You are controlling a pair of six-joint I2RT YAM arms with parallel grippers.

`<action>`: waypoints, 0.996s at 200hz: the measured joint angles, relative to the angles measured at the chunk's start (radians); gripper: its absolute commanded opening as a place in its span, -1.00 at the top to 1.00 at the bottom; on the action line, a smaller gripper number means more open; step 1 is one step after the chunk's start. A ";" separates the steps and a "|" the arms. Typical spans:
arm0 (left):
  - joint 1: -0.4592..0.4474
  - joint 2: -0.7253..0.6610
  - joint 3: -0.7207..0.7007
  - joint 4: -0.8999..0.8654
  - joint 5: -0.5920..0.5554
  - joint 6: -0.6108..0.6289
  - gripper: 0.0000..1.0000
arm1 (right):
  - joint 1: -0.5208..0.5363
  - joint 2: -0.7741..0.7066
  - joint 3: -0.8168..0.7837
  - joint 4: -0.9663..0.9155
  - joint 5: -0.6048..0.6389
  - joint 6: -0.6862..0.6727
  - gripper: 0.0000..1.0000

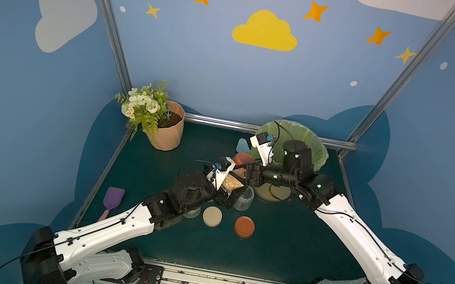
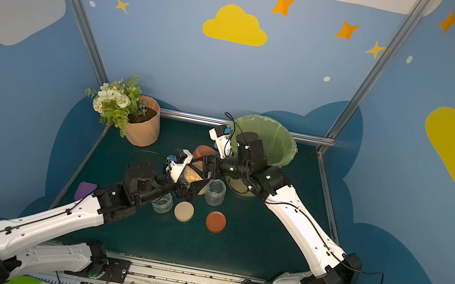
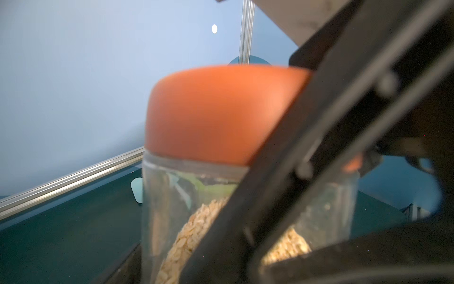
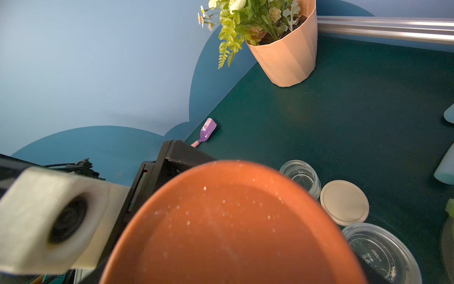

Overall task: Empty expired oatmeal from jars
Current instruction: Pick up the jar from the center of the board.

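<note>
Jar (image 3: 167,209) of oatmeal (image 3: 196,233) sits clamped across your left gripper (image 1: 231,190), jaws set wide. Its long axis tilts away from that gripper to the lid (image 1: 241,158), which your right gripper (image 1: 249,169) pinches, likely to unscrew.

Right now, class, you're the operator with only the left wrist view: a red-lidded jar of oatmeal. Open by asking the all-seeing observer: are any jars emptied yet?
Observer: Yes, two look empty: one jar beside the held jar, another jar partly hidden by the left arm.
Operator: Their lids?
Observer: Beige lid and loose red lid lie flat beside them.
Operator: And the bin?
Observer: The bin stands at the back, behind the right arm.
</note>
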 measured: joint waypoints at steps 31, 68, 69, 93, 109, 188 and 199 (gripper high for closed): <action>0.000 0.019 0.000 0.001 0.001 0.000 -1.00 | 0.005 0.003 0.000 -0.011 0.006 -0.004 0.23; 0.000 0.027 0.000 0.001 0.001 0.000 -1.00 | 0.010 0.004 0.000 -0.012 0.006 -0.004 0.22; 0.000 0.027 0.000 0.001 0.001 0.000 -1.00 | 0.010 0.005 0.000 -0.012 0.006 -0.004 0.22; 0.000 0.035 0.001 0.005 -0.002 0.000 -1.00 | 0.011 0.005 0.000 -0.013 0.010 -0.004 0.22; 0.000 0.037 0.001 0.011 -0.006 0.000 -0.98 | 0.012 0.005 0.000 -0.013 0.016 -0.004 0.22; -0.007 0.039 0.001 0.027 -0.010 0.009 -0.07 | 0.014 0.005 0.002 -0.003 0.032 -0.008 -0.45; -0.007 0.040 0.001 0.030 -0.009 0.009 0.06 | 0.015 0.005 0.002 -0.003 0.033 -0.007 -0.57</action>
